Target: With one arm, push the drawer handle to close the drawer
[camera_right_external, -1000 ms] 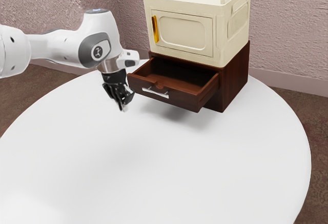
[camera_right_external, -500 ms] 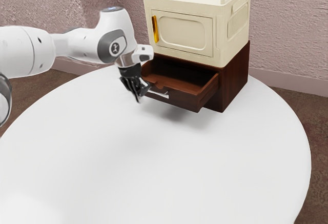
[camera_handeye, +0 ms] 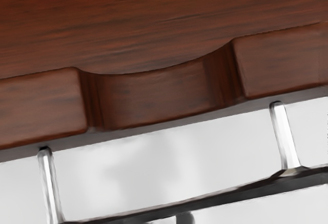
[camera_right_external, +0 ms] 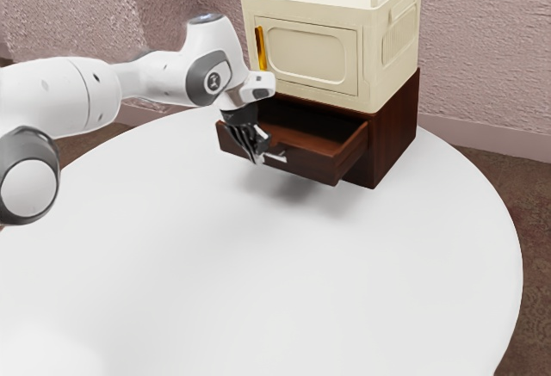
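Observation:
The gripper [camera_right_external: 256, 157] is at the front of the dark brown drawer [camera_right_external: 314, 163], beside the silver handle [camera_right_external: 276, 157] and partly covering it in the exterior view. Whether it is open or shut cannot be made out. The drawer stands pulled out of its brown cabinet [camera_right_external: 393, 131], its inside visible. In the wrist view, the handle [camera_handeye: 285, 137] spans below the drawer's front edge [camera_handeye: 156, 95], which has a curved notch at its middle; a small dark shape overlaps the bar at the lower edge.
A cream box [camera_right_external: 314, 53] with an orange door handle [camera_right_external: 263, 49] and top rails stands on the brown cabinet. Both rest near the far side of a round white table [camera_right_external: 275, 273], with textured walls behind. The arm reaches in from the exterior view's left.
My hand has moved toward the exterior view's right, from beside the drawer's near corner to its handle. The drawer front appears to have shifted very slightly inward.

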`<state>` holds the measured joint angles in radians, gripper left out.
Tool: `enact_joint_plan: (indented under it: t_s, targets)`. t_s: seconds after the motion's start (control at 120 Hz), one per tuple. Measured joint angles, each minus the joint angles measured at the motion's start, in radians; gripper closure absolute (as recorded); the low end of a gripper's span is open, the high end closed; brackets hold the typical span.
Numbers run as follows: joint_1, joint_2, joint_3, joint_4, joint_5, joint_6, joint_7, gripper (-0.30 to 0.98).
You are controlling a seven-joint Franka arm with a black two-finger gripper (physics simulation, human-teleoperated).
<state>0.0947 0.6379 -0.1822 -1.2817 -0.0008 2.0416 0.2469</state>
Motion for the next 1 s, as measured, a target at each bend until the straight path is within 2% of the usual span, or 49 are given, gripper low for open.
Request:
enact_joint_plan:
  t_s: [0.517, 1.0]
  targets:
    - [0.013, 0.133, -0.055, 0.157, 0.07, 0.112, 0.017, 0.71]
    - [0.014, 0.247, -0.072, 0.282, 0.086, 0.304, 0.063, 0.68]
